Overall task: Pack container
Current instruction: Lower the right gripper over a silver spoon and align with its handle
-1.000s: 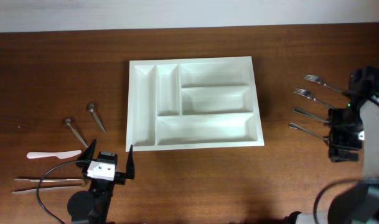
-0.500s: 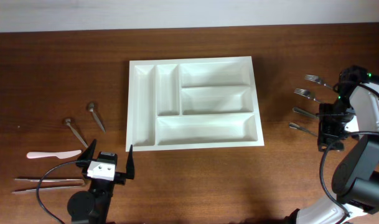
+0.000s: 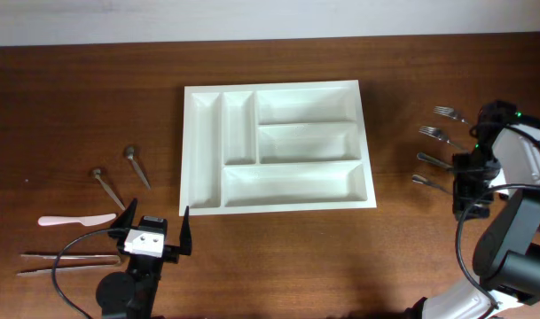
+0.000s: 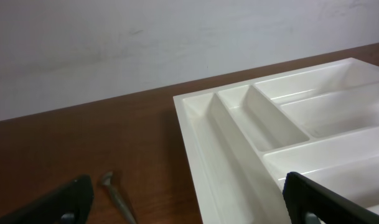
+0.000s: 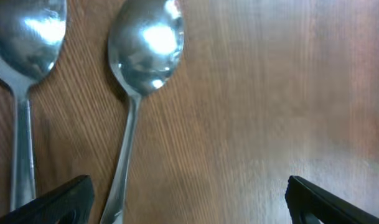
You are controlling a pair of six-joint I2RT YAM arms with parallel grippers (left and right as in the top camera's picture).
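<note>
Far left of overhead: a white plastic knife, two short dull-metal utensils with round heads, and a pair of thin pale sticks, perhaps chopsticks. All lie on the brown wood table.

Lower left: left gripper, jaws spread wide, nothing between them. It is raised above the table, just off the tray's near-left corner.

Centre: the container, a white five-compartment tray, flat on the table. All compartments are bare. In the left wrist view its two narrow slots fill mid-frame.
- Handling, as judged: thin moulded plastic, so light, fairly stiff but likely to flex if lifted by one corner.
- Surface is smooth and glossy; it may slide on the wood if nudged while loading.
- Not fragile.
- Best hold is the raised outer rim or a divider wall, pinched across the lip. The floors offer nothing to grip.

Right: two forks toward the upper right, with two more handles below them. The right gripper is fully open and empty. It hangs directly above two spoons, whose bowls sit upper left in its wrist view.

Writing: no brand, label or text readable anywhere.
</note>
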